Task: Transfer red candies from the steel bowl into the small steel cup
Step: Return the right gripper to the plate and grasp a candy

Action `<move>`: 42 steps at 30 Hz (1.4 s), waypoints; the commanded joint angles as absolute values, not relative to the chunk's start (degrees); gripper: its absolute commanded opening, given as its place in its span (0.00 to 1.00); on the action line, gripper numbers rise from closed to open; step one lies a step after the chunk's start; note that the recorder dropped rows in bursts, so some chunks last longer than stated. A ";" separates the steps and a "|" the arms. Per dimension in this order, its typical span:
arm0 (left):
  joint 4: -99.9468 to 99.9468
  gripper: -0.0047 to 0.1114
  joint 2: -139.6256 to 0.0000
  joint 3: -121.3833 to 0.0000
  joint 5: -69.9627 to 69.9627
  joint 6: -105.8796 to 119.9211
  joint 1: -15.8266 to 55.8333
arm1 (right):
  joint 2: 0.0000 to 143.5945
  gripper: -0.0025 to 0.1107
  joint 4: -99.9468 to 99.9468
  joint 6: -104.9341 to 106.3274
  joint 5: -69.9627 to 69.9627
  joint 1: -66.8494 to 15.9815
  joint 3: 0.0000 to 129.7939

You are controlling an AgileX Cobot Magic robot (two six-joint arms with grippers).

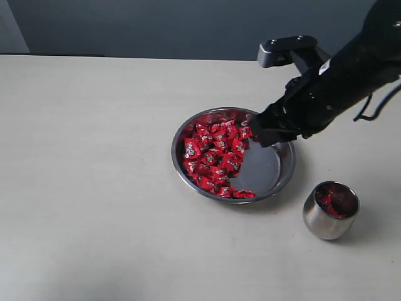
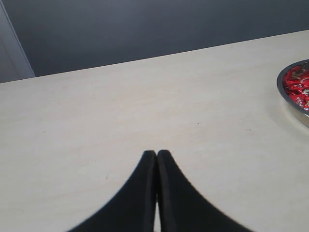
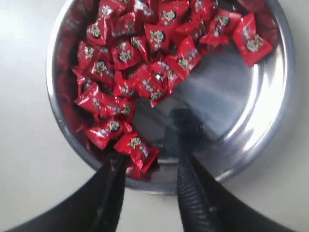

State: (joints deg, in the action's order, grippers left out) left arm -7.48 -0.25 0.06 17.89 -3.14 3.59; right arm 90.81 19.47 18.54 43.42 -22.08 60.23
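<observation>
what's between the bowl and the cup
Nothing but a bare strip of table lies between the bowl and the cup; the exterior view shows it.

No legible text, brand, number or sign is present. Each of the red candies (image 3: 159, 77) ahead of the right gripper (image 3: 149, 166) bears a small silvery-white mark, too small to read.

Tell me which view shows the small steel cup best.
The exterior view: the small steel cup stands whole, right of the steel bowl, with red candies visible inside. Neither wrist view shows it; both catch the bowl instead.
</observation>
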 commanded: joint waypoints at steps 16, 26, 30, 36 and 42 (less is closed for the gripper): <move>-7.57 0.04 0.00 0.00 17.58 -3.46 4.06 | 115.56 0.42 22.85 27.61 44.37 -23.48 73.79; -7.57 0.04 0.00 0.00 17.58 -3.46 4.06 | 119.18 0.42 26.37 31.06 43.50 -23.48 74.16; -7.57 0.04 0.00 0.00 17.58 -3.46 4.06 | 119.54 0.41 26.37 31.06 41.70 -23.48 74.16; -7.57 0.04 0.00 0.00 17.58 -3.46 4.06 | 119.54 0.13 26.41 31.45 41.60 -23.48 74.56; -7.57 0.04 0.00 0.00 17.58 -3.46 4.06 | 119.54 0.02 26.30 31.45 41.60 -23.48 74.56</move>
State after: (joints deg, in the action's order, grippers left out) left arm -7.48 -0.25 0.06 17.89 -3.14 3.59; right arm 119.72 26.44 30.95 41.99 -23.60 74.44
